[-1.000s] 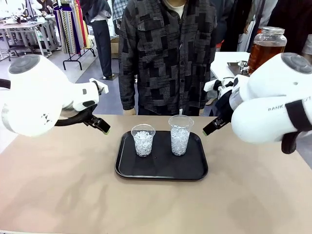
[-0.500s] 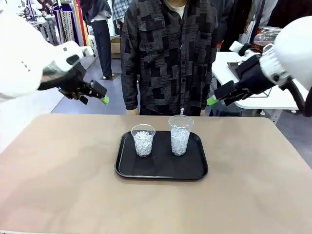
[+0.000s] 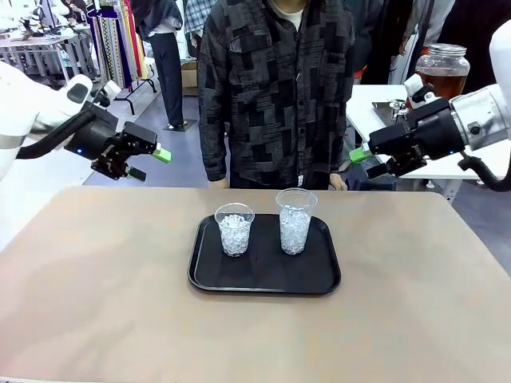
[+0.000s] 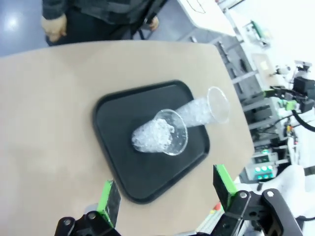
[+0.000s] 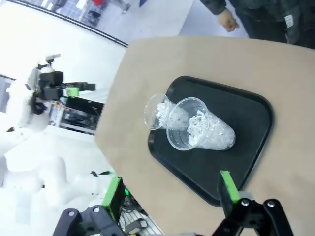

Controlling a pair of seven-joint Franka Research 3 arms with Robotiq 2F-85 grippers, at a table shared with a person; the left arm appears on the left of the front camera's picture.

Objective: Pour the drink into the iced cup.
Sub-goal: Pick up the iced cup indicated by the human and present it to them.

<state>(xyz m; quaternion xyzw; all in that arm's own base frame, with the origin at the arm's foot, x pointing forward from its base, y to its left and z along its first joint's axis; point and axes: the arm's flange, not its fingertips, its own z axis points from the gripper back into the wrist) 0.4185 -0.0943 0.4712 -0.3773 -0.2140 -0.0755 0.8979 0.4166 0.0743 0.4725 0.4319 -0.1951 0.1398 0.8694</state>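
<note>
My left end effector [image 3: 150, 163] and right end effector [image 3: 367, 162] hang open, empty. The drink [image 3: 437, 80] sits far right on a side table [image 3: 374, 100], past my right arm [image 3: 483, 120]; iced cups [image 3: 295, 222] stand on the tray [image 3: 263, 283].

No legible text or numbers (shirt's small tag [image 3: 302, 182] unreadable)

A short iced cup [image 3: 235, 230] and a tall iced cup [image 3: 295, 221] stand on the black tray [image 3: 263, 287]; the left tool [image 3: 149, 162] and the right tool [image 3: 366, 162] hover, jaws spread.
</note>
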